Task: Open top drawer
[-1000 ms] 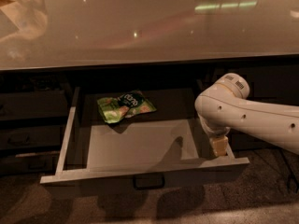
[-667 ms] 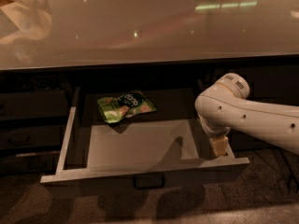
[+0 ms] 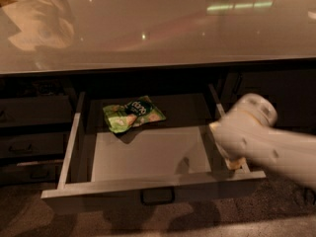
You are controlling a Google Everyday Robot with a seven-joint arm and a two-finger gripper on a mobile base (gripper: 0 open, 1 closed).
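- From the one camera view, the wide dark grey top drawer [image 3: 148, 157] stands pulled well out toward the near side from under the glossy pale beige worktop [image 3: 158, 33]. Its pale grey inner floor and side walls are open to sight.
- A small dark loop handle [image 3: 157, 195] sits at the centre of the drawer's near front, just under the pale rim.
- A crumpled green and white snack bag [image 3: 133, 114] lies flat on the drawer's floor in the far left part, close to the left wall but apart from it.
- A rounded white robot arm [image 3: 261, 142] comes in from the right and crosses above the drawer's right wall.
- The gripper [image 3: 236, 163] shows as a tan tip below the arm's wrist, down at the right wall close to the near right corner. Whether it touches the wall or hangs just beside it, I cannot tell, but it is released.
- Left of the open drawer, shallower dark drawer fronts [image 3: 29, 144] sit stacked and closed.
- A speckled brown floor [image 3: 98, 223] runs along the near edge.
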